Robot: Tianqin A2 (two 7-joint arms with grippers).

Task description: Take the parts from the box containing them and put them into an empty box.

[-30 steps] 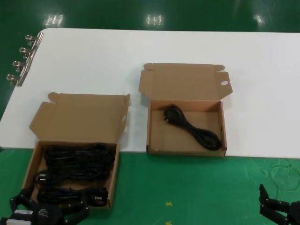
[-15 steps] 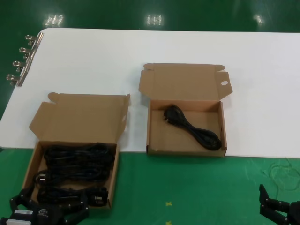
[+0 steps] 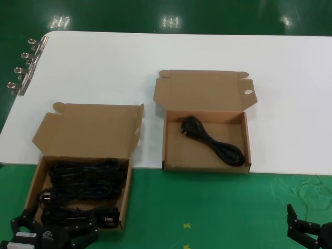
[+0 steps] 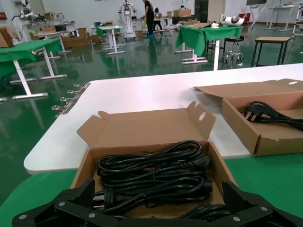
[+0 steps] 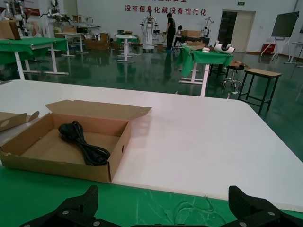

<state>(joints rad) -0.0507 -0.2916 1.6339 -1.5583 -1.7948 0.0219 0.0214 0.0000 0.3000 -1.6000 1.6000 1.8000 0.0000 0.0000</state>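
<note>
The box containing the parts lies open at the near left, half on the white table, half on the green mat. Several bundled black power cords fill it, shown closer in the left wrist view. My left gripper hovers at that box's near edge, open, with nothing between its fingers. The other box, whose lid ear has an oval hole, sits at centre and holds one cord. My right gripper is open over the green mat at the near right, well apart from that box.
Several binder clips hang on the table's far left edge. Thin scribble marks show on the green mat in front of my right gripper. The white table stretches bare to the right of the centre box.
</note>
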